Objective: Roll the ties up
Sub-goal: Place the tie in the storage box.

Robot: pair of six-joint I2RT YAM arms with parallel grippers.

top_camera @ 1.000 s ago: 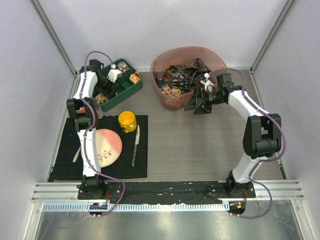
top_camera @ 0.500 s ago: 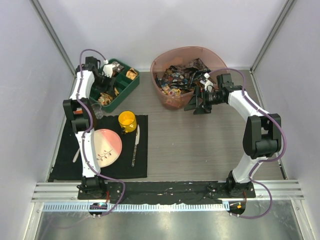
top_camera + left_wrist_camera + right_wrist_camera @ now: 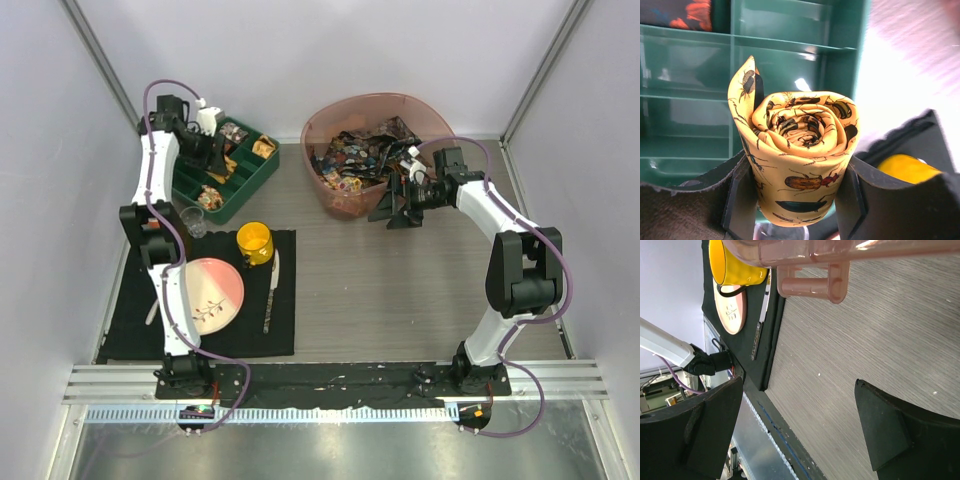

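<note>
Left hand (image 3: 795,200) pinches rolled yellow tie (image 3: 800,145) over green tray (image 3: 790,30); right hand (image 3: 800,430) spread above grey table (image 3: 855,340).

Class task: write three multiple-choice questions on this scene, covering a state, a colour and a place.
1. The right gripper is: A open, empty; B shut, empty; C shut on fabric.
2. The cup on the black mat is: A green; B yellow; C pink.
3. The rolled yellow tie is: A on the black mat; B in the right gripper; C in the left gripper, above the green tray.
Answers: A, jaws apart, table between; B, yellow from above; C, jaws press its sides.
</note>
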